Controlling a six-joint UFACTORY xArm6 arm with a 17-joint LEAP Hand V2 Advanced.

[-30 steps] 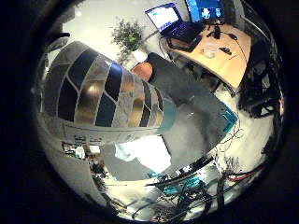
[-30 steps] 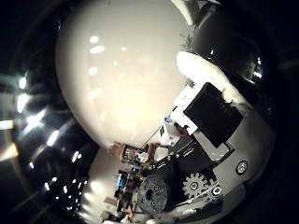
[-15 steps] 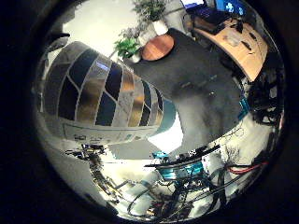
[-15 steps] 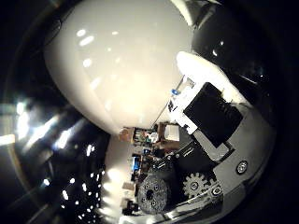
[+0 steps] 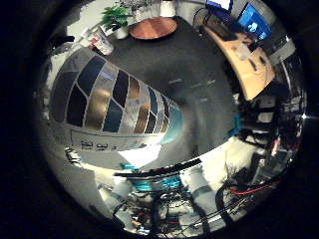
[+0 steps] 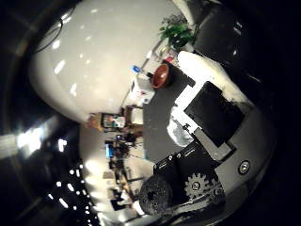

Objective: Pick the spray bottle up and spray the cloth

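The spray bottle (image 5: 114,107) fills much of the little finger side view, close against the palm. Its label is a pattern of blue, gold and silver tiles, and it tapers to a teal end (image 5: 174,124). In the thumb side view the big pale area is the room's wall and ceiling. My right hand (image 6: 211,136) shows there as white and black finger parts with a gear, curled beside the bottle and holding it. A pale patch (image 5: 139,155) lies beyond the bottle's end; I cannot tell whether it is the cloth.
Far off on the dark floor (image 5: 199,84) stand a round wooden table (image 5: 152,27) and a potted plant (image 5: 114,17). A curved wooden desk (image 5: 249,64) carries lit monitors (image 5: 254,22). A dark-edged surface (image 5: 159,170) with teal parts and clutter lies beside the bottle.
The room has swung across both views while the bottle keeps its place against the palm: the hand has turned with the bottle in it.
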